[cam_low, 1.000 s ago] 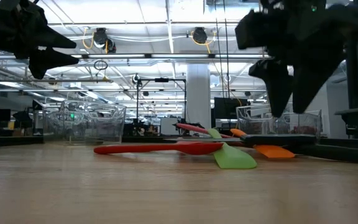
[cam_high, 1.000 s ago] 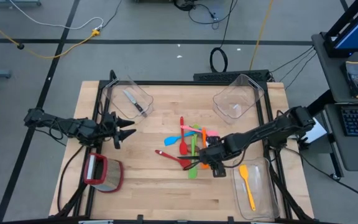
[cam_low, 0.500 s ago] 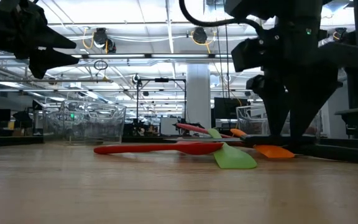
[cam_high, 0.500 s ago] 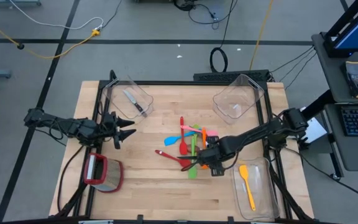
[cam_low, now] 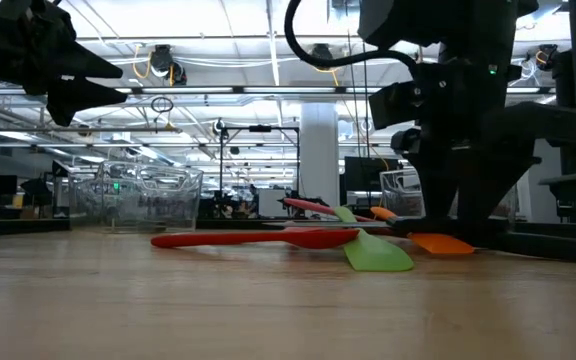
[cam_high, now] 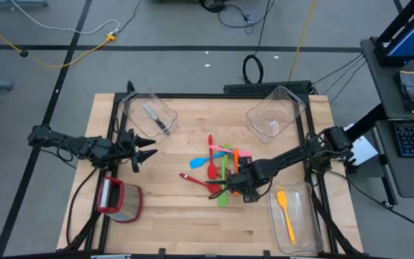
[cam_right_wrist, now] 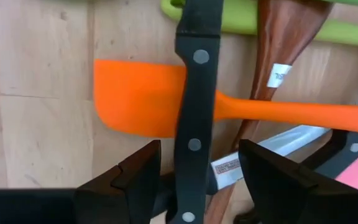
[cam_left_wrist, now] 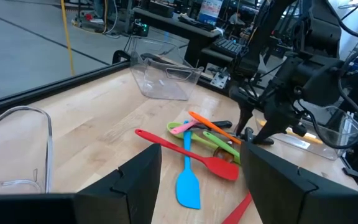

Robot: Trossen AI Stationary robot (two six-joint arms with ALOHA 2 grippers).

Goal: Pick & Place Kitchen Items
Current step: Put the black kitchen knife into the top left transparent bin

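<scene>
A pile of slim utensils lies mid-table: a red spoon [cam_high: 198, 180], a blue spatula [cam_high: 205, 162], a green spatula [cam_high: 223, 188], an orange spatula [cam_right_wrist: 135, 96] and a black-handled knife [cam_right_wrist: 194, 74] lying across the orange spatula. My right gripper [cam_high: 238, 188] is open and low over the pile's near right side. In the right wrist view its fingers [cam_right_wrist: 197, 152] stand on either side of the knife's black handle without touching it. My left gripper [cam_high: 142, 150] is open and empty, raised above the table's left part.
A clear bin [cam_high: 148, 115] at the far left holds a knife. Another clear bin [cam_high: 275, 114] stands at the far right. A near-right bin [cam_high: 293, 216] holds a yellow-orange spatula. A red-rimmed container [cam_high: 121, 200] stands near left. A wooden handle [cam_right_wrist: 278, 37] lies in the pile.
My right gripper has gone down onto the pile and a little toward the table's left edge, its fingertips now near the table top. The utensils have stayed where they were.
</scene>
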